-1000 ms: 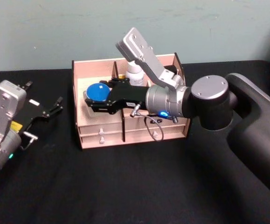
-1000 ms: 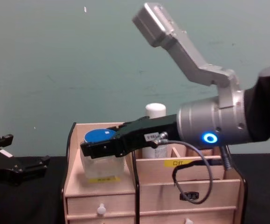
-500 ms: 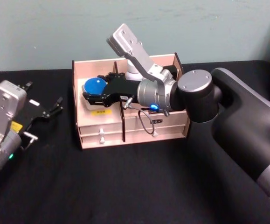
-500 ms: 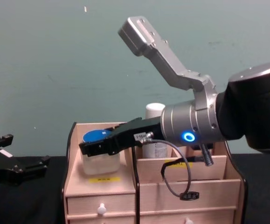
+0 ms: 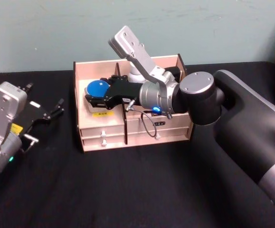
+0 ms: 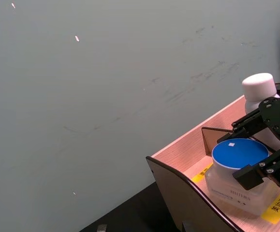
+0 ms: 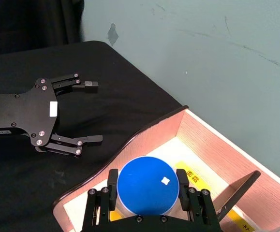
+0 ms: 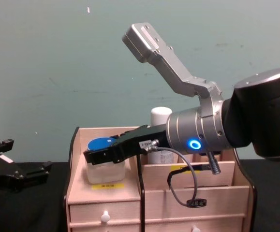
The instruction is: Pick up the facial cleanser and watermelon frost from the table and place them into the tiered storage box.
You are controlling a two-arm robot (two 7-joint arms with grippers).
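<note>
The watermelon frost (image 5: 97, 89), a clear jar with a blue lid (image 7: 147, 186), sits in the left upper compartment of the tiered storage box (image 5: 128, 135). My right gripper (image 5: 95, 91) reaches in from the right and is opening around it, with black fingers (image 7: 112, 187) at both sides of the lid. In the chest view the jar (image 8: 103, 166) rests on the compartment floor. The facial cleanser (image 5: 136, 72), a white bottle (image 8: 160, 118), stands upright in the box's rear compartment behind my right wrist. My left gripper (image 5: 49, 111) is parked open above the table left of the box.
The wooden box (image 8: 106, 203) has small white-knobbed drawers along its front and yellow labels. It stands on black cloth (image 5: 128, 190) against a grey-green wall. My right forearm spans the box's right half. A loose cable loop (image 8: 190, 191) hangs from the wrist.
My right gripper carried the jar back and down into the left compartment until it rested on the floor. The left arm stayed still.
</note>
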